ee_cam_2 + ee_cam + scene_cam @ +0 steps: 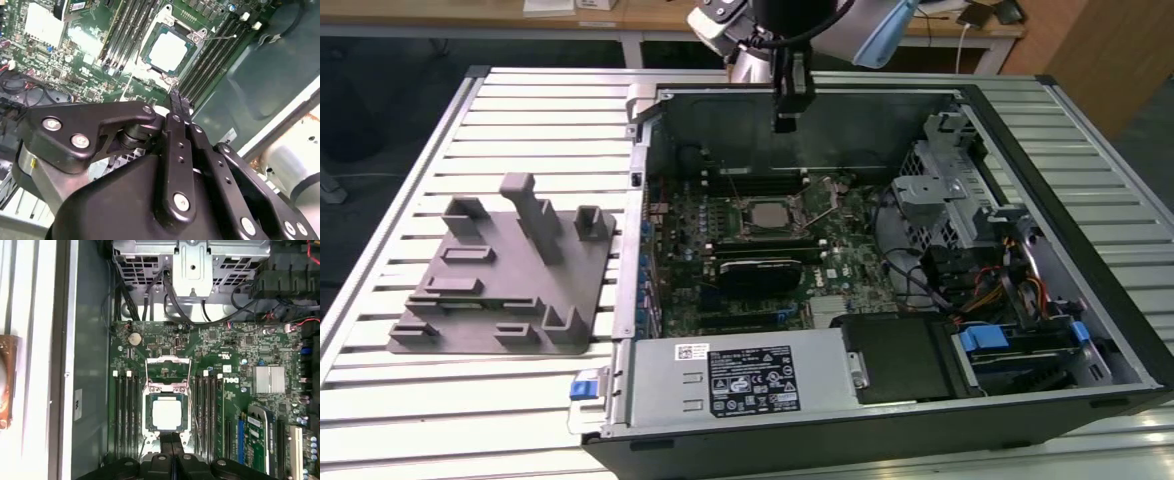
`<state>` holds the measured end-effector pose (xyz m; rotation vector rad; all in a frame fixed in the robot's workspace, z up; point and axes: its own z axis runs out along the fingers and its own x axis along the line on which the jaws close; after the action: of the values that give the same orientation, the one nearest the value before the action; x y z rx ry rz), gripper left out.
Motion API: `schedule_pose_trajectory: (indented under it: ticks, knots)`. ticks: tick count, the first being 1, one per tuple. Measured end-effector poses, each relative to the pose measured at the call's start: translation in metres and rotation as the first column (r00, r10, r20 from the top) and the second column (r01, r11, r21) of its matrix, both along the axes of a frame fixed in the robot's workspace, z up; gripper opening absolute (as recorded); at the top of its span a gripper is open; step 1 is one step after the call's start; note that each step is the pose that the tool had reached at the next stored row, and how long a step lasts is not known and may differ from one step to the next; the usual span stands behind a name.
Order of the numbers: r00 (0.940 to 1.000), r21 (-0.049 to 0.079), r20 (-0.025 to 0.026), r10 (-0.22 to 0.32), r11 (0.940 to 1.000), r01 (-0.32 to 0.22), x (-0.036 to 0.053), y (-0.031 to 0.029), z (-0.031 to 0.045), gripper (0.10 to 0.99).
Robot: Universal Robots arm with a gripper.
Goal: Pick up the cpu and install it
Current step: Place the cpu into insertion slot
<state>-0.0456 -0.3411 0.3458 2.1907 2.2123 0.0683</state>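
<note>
The cpu (767, 213) lies flat in its socket on the motherboard inside the open computer case (654, 140), silvery top plate up. Both wrist views show the cpu (168, 50) (166, 413) seated square in the dark socket frame. The socket's metal load plate (167, 367) is swung open beside it, and the thin lever (192, 410) stands loose along one side. My gripper (786, 122) hangs above the case near its far wall, clear of the board. In both wrist views the gripper (179, 104) (171, 439) is shut with its fingers pressed together and nothing between them.
A grey holder fixture (507, 270) stands on the slatted table at the exterior view's left. Inside the case are a black card (761, 270), memory slots (125, 410), a power supply (734, 380), a metal drive cage (961, 190) and loose cables (1014, 290).
</note>
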Motion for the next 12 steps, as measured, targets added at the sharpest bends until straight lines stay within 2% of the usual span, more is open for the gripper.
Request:
schedule_pose_trajectory:
  ticks: [12]
  knots:
    - [1.0, 0.0, 0.0, 0.0, 1.0, 0.0, 0.0, 0.0, 0.0353, 0.106]
